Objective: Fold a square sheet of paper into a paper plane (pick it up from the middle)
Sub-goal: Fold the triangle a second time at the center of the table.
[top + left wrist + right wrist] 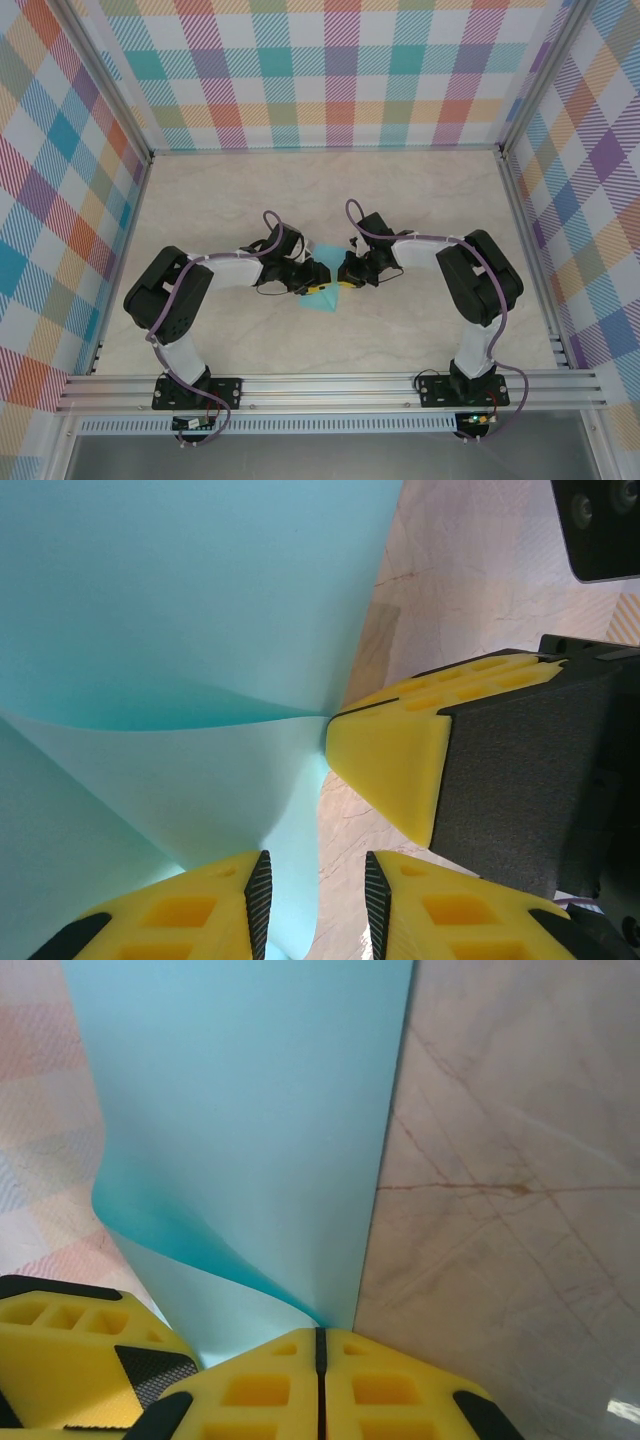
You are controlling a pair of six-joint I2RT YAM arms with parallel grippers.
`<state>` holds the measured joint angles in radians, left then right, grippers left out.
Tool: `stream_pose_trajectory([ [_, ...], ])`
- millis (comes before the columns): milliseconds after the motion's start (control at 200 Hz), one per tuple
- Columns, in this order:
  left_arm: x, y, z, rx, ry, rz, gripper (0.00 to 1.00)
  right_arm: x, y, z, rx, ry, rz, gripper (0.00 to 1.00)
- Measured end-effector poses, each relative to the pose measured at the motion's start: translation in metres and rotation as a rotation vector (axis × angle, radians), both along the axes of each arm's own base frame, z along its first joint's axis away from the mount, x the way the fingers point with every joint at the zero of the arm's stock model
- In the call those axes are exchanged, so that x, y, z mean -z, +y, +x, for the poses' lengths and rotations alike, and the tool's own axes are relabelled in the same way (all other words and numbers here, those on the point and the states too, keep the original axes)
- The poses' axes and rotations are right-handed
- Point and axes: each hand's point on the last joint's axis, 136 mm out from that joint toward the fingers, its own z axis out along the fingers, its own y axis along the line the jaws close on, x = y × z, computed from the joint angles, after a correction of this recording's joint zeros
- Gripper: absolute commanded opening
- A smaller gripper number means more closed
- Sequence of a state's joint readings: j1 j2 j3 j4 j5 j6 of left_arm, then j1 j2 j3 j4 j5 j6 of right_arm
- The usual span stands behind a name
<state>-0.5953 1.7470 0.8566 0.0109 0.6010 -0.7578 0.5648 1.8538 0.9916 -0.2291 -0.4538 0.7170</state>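
Observation:
The square sheet of paper (322, 302) is thin and turquoise, lifted off the beige table between the two arms. It bends in a soft curve, and two layers meet at one point. My right gripper (320, 1336) is shut on that point of the sheet (250, 1130). In the left wrist view the right gripper (372, 752) pinches the sheet (180, 600) from the right. My left gripper (318, 870) is open, and a hanging edge of the paper lies between its jaws near the left pad. From above, the left gripper (318, 276) and the right gripper (345, 272) nearly touch tip to tip.
The table (250, 200) is pale marble-patterned, walled on three sides by checkered panels (330, 70). An aluminium rail (330, 390) with both arm bases runs along the near edge. One left finger (80, 1355) shows low in the right wrist view.

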Motion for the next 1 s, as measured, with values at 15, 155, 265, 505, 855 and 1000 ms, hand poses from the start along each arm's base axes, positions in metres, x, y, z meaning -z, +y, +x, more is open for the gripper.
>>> stream_pose_trajectory([
  [15,0.000,0.000,0.000,0.000,0.001,0.001,0.33,0.000,0.000,0.000,0.000,-0.001,0.000,0.07],
  [155,0.002,0.000,0.000,0.002,0.004,0.005,0.33,0.000,0.000,0.000,0.000,0.000,-0.001,0.07],
  [265,0.004,0.000,0.000,0.004,0.006,0.008,0.33,0.000,0.000,0.000,0.001,0.000,-0.002,0.07],
  [505,0.005,0.000,0.000,0.007,0.005,0.010,0.33,0.000,-0.002,0.001,0.006,0.000,-0.016,0.07],
  [855,0.011,0.000,0.000,0.010,0.015,0.018,0.33,0.000,-0.002,0.002,0.007,-0.002,-0.020,0.07],
  [1000,0.014,0.000,-0.001,0.010,0.022,0.023,0.33,0.000,-0.002,0.002,0.008,-0.002,-0.021,0.07],
])
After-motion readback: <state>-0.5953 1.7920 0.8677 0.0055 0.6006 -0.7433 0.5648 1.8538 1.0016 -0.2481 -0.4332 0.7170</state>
